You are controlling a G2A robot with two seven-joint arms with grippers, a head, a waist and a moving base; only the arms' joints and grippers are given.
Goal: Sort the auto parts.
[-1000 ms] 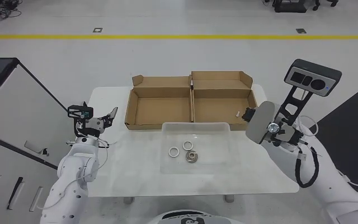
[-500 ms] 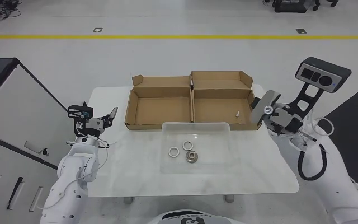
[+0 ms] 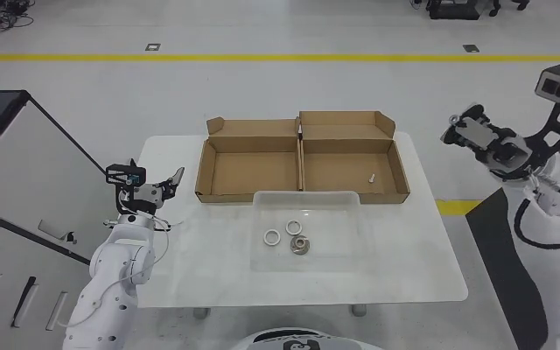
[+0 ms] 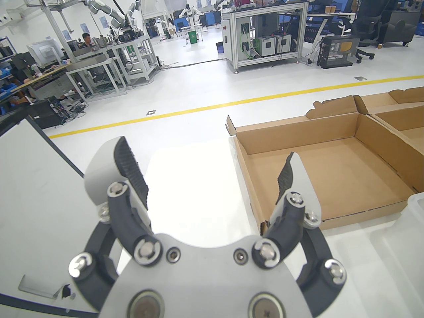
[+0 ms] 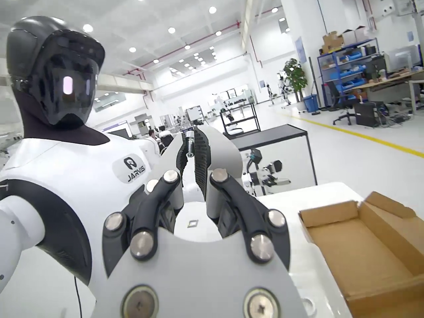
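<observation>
A clear plastic tray [image 3: 306, 196] at the table's middle holds two pale rings [image 3: 273, 236] [image 3: 293, 227] and a grey round metal part [image 3: 300, 246]. Behind it stand two open cardboard boxes: the left box [image 3: 249, 173] has nothing in it, and the right box [image 3: 337, 172] has a small bolt [image 3: 372, 178] near its right wall. My left gripper [image 3: 168, 182] [image 4: 205, 148] hangs open over the table's left edge, nothing between its fingers. My right gripper [image 3: 457, 126] [image 5: 190, 133] is raised off the table's right side, shut on a small threaded bolt [image 5: 189, 143] at its fingertips.
The white table [image 3: 394, 262] has free surface in front of and to the right of the tray. A white panel [image 3: 44, 175] stands left of the table. The left box's near wall [image 4: 251, 180] is just right of my left gripper.
My right gripper has swung from the right box's right edge outward to the right, away from the table. The left arm has stayed still.
</observation>
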